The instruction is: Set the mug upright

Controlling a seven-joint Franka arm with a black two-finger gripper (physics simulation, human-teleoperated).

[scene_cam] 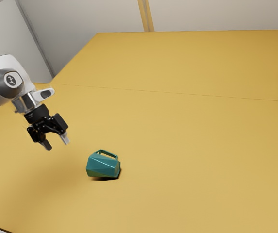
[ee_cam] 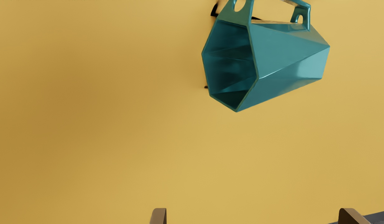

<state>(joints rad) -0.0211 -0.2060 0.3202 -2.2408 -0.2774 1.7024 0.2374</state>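
The gripper (scene_cam: 57,143) hangs above the table on the exterior view's left, its two fingers apart with nothing between them. A teal faceted mug (scene_cam: 103,166) lies on its side on the table, lower than the hand and farther toward the exterior view's right, with its handle on the upper side. In the wrist view the mug (ee_cam: 285,59) shows its dark hollow mouth and part of its handle, well away from the open gripper (ee_cam: 252,216). Neither fingertip touches the mug.
The yellow table (scene_cam: 202,160) extends around the mug, with a front edge at the exterior view's lower left. A yellow surface (scene_cam: 187,63) lies behind a thin seam, in front of a pale wall (scene_cam: 216,14).
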